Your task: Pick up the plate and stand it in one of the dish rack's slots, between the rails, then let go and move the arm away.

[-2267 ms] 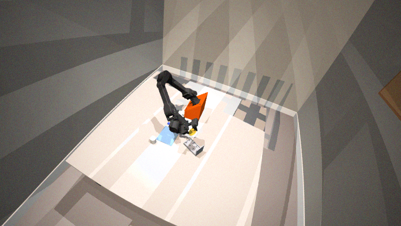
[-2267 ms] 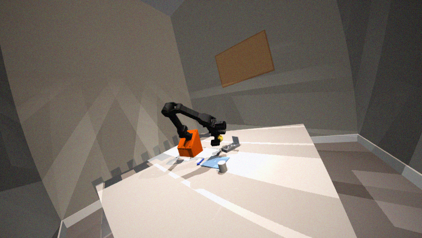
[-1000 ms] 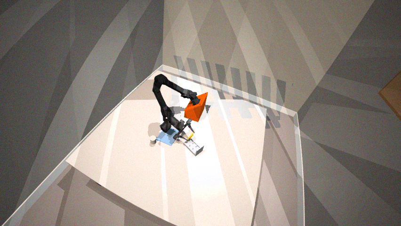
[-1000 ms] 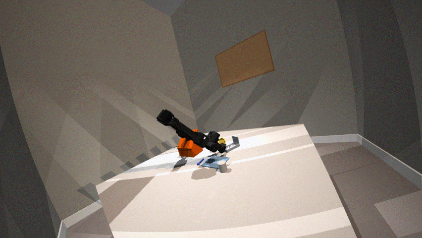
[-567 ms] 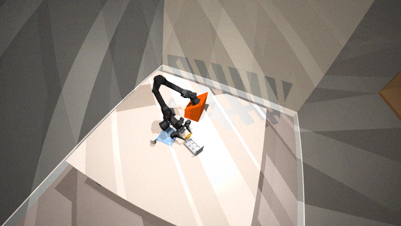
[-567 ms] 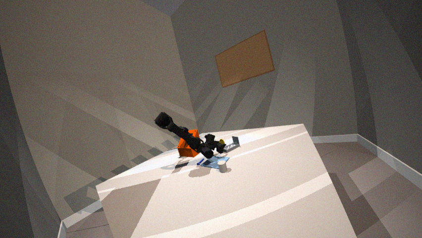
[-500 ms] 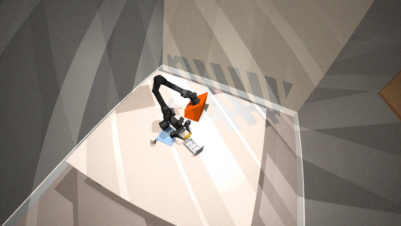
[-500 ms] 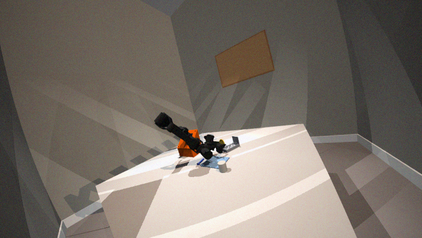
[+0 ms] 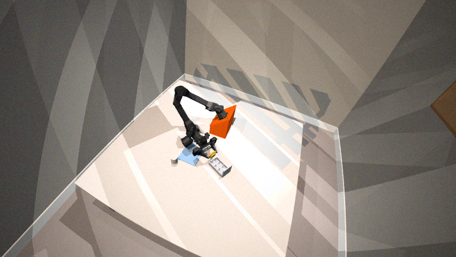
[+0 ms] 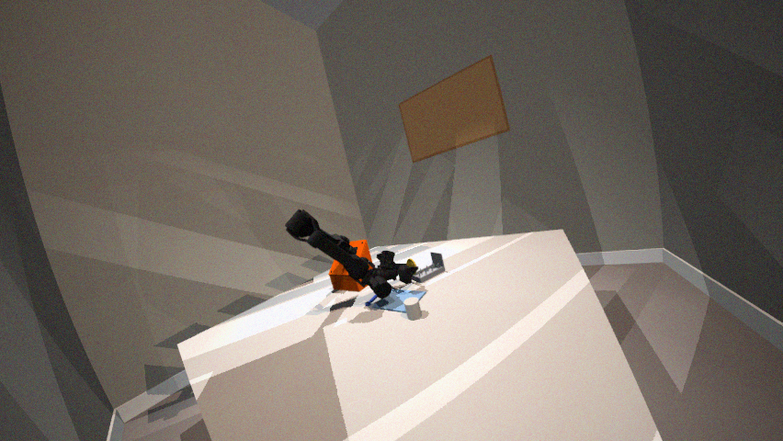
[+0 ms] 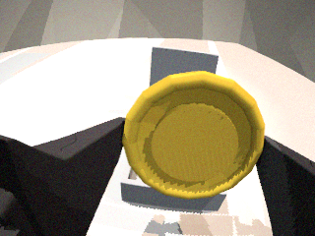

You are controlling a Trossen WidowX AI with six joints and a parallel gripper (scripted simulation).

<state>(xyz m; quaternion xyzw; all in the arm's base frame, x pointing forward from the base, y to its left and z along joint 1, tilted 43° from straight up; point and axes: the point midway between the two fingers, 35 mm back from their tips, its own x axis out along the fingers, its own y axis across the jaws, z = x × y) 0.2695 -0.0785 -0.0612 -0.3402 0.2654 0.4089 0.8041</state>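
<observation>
My gripper (image 9: 207, 151) (image 10: 404, 269) (image 11: 194, 135) is shut on the yellow plate (image 9: 210, 155) (image 10: 410, 265) (image 11: 195, 133). In the wrist view the plate stands on edge between the two dark fingers, its hollow face toward the camera. The grey dish rack (image 9: 220, 166) (image 10: 430, 266) (image 11: 183, 65) lies on the table just beyond the plate. In the wrist view its grey ends show above and below the plate. The plate hangs at the rack's near end, a little above it. I cannot tell whether it touches the rails.
An orange box (image 9: 222, 123) (image 10: 345, 277) stands behind the arm. A light blue mat (image 9: 188, 157) (image 10: 403, 300) lies under the arm's wrist. A small grey cup (image 9: 174, 161) (image 10: 412, 308) stands beside the mat.
</observation>
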